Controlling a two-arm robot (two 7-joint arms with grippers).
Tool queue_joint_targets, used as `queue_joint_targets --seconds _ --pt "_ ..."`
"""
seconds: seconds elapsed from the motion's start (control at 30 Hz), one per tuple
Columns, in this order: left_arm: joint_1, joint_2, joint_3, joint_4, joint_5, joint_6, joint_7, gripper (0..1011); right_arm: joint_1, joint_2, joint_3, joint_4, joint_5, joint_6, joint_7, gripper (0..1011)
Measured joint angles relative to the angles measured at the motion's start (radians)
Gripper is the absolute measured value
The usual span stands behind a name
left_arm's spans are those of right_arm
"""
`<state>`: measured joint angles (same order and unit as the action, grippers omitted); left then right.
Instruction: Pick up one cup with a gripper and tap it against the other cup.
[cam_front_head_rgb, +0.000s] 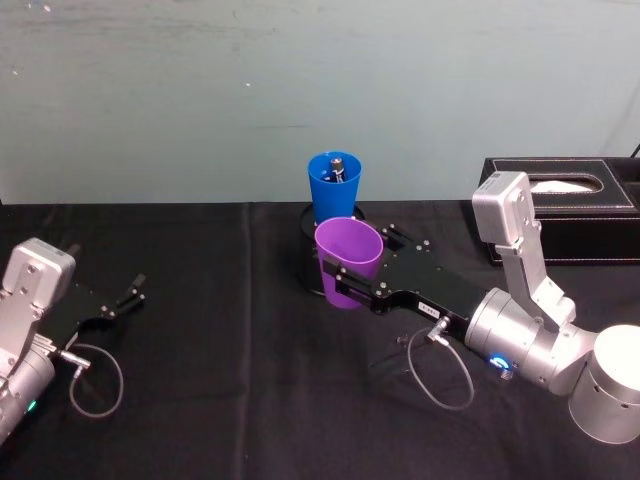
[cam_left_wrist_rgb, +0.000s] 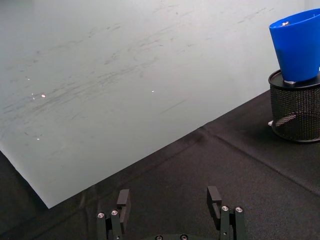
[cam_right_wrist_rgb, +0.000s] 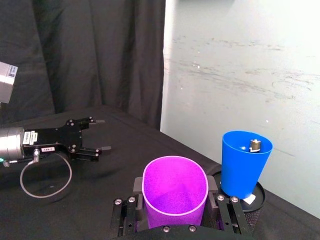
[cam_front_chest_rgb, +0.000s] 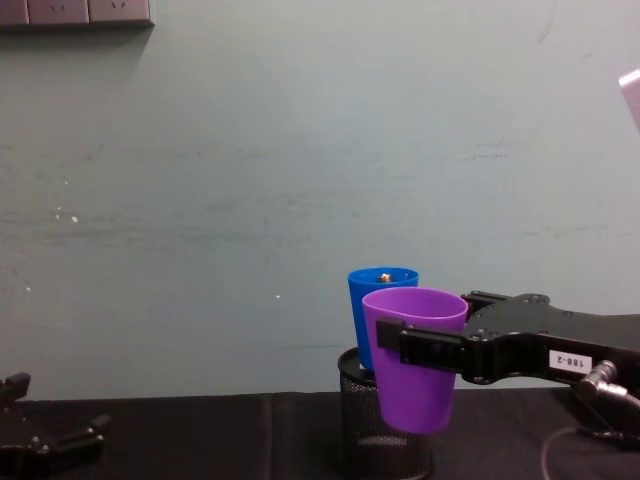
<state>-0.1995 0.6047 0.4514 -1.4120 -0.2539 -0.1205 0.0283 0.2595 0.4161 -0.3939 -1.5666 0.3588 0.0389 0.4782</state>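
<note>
The left gripper (cam_front_head_rgb: 125, 295) is parked open, empty, at 9 o'clock. The purple cup (cam_front_head_rgb: 348, 262) is clamped in the right gripper (cam_front_head_rgb: 332, 280), 6 o'clock of the blue cup (cam_front_head_rgb: 333, 185), which seems loosely perched and may be toppled by tapping.

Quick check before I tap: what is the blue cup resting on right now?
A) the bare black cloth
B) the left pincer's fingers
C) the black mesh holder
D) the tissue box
C: the blue cup stands on top of the mesh holder, raised off the cloth, while the right pincer grips the purple cup just in front of it.
</note>
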Motion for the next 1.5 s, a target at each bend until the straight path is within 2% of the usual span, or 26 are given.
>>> queue_joint_targets --seconds 1.5 --pt "0.0 0.0 0.0 0.0 0.0 0.0 0.0 1000 0.0 0.0 0.0 0.0 0.0 0.0 0.0 718"
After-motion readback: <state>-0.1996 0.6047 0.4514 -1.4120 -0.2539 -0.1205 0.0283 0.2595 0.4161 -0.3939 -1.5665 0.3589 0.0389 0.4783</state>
